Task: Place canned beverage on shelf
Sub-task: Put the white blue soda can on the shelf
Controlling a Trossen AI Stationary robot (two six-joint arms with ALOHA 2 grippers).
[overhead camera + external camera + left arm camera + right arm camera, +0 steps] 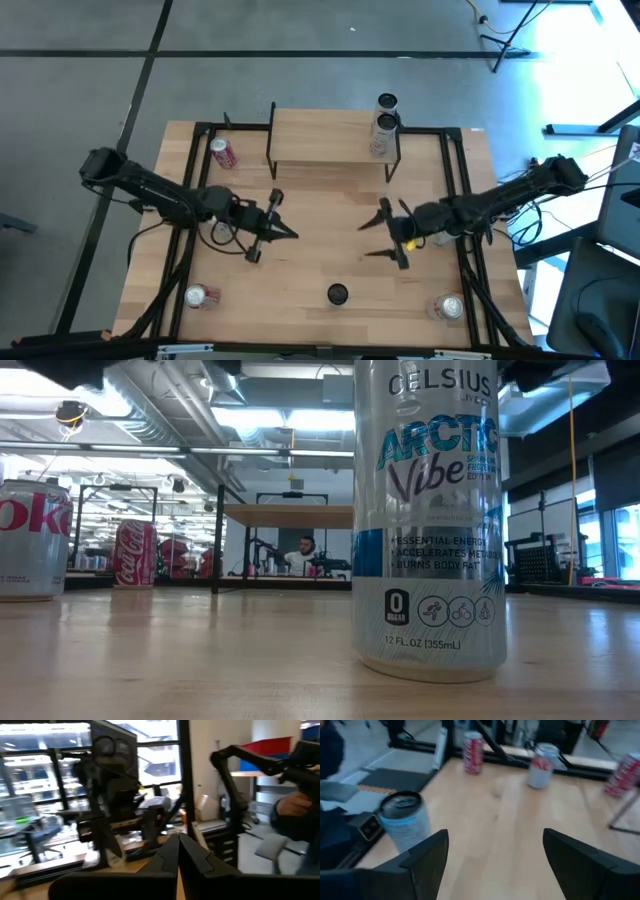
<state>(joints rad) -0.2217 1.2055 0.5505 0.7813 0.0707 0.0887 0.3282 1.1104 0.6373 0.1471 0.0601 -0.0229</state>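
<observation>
Fig.: shelf (330,133), light plank top on thin black legs, upper centre of high view; tall silver can (383,135) at its right end.
Left gripper (283,232) closed, right gripper (377,238) open, both mid-table (320,265). Celsius can (428,520) fills low view; person w/ desks in room behind.

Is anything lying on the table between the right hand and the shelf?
No. In the high view only bare tabletop separates the open right hand from the shelf. The two cans stand on the shelf's right end.
</observation>
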